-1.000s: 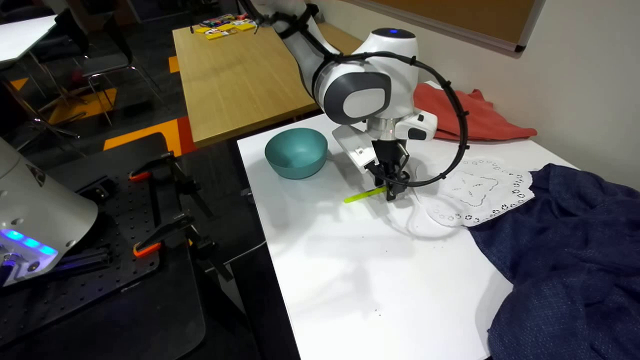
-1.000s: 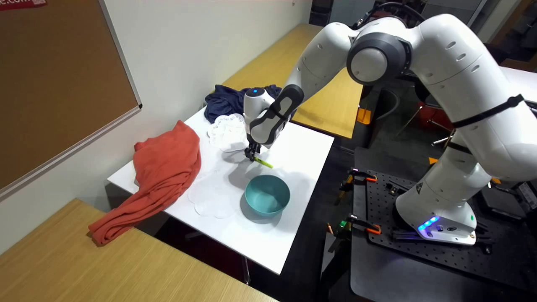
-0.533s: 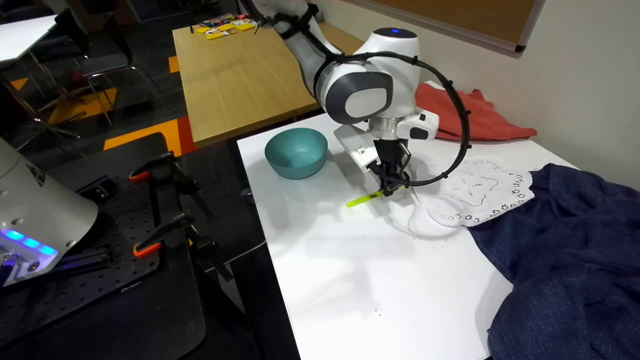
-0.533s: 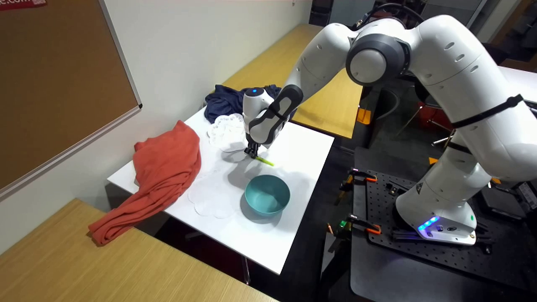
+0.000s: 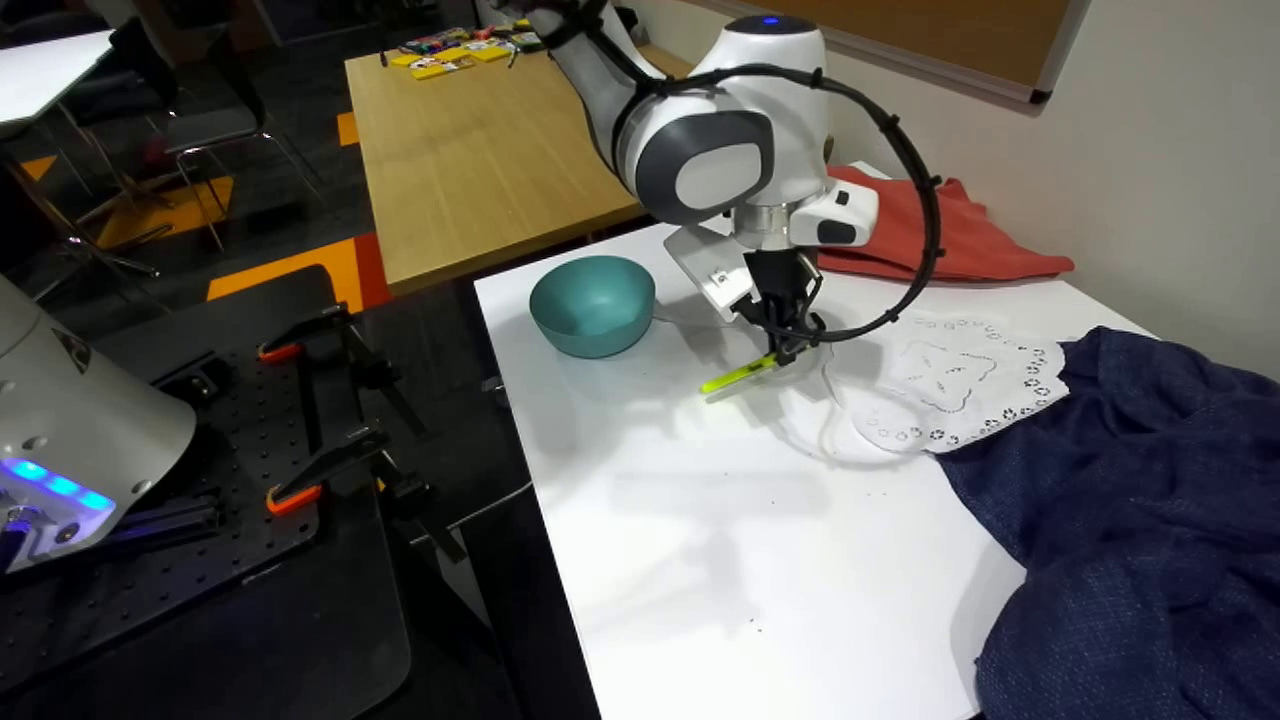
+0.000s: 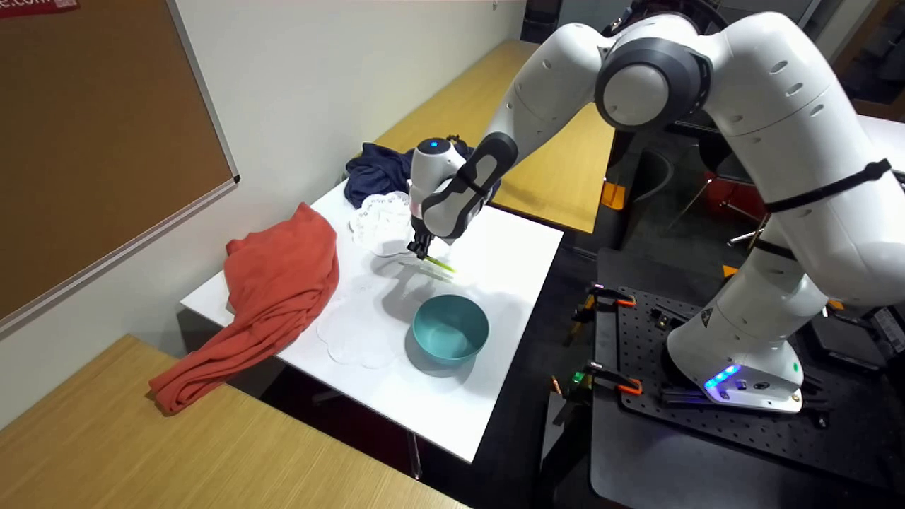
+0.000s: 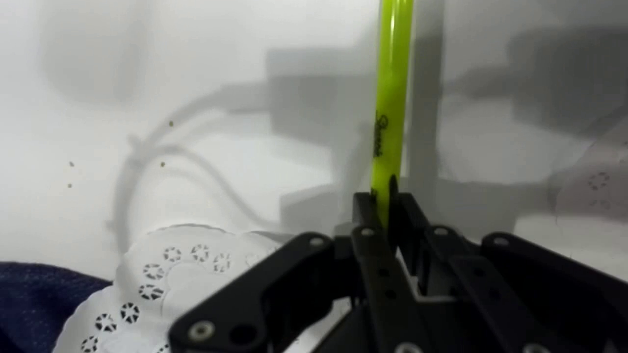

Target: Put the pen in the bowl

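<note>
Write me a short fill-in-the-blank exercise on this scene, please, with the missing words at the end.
The robot's black two-fingered hand is ____ (open/closed) around the slim, glossy yellow-green pen.
The pen is ____ (inside/outside) the round, smooth teal bowl.
The crumpled navy cloth shows in the lower ____ corner of the wrist view.
In both exterior views, the bowl stands on a rectangular table coloured ____.
Missing words: closed; outside; left; white.

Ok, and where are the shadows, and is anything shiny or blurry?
Wrist view: a pale shiny streak along the pen, whose black writing looks a little fuzzy, and grey shadows on the white table; both exterior views: more soft shadows on the table; an exterior view: one lies right by the bowl.
</note>
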You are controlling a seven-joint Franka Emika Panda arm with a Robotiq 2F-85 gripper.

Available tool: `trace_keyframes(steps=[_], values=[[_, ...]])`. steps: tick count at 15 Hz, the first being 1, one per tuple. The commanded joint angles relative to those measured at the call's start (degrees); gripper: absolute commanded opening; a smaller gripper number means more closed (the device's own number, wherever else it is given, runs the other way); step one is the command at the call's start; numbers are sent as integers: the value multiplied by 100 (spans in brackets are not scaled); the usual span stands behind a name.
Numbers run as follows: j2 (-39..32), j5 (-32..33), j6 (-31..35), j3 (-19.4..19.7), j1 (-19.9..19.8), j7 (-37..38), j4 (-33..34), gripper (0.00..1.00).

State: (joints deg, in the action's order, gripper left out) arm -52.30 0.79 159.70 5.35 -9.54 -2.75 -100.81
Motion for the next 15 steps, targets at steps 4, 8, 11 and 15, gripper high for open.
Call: trace_keyframes(steps=[4, 8, 11, 15], values=[[1545, 252, 606, 144, 229, -90, -1779, 4], [2382, 531, 701, 185, 352, -193, -2637, 4], [2963, 786, 624, 129, 452, -280, -3146, 4], [3571, 984, 580, -36, 592, -545, -3678, 4]])
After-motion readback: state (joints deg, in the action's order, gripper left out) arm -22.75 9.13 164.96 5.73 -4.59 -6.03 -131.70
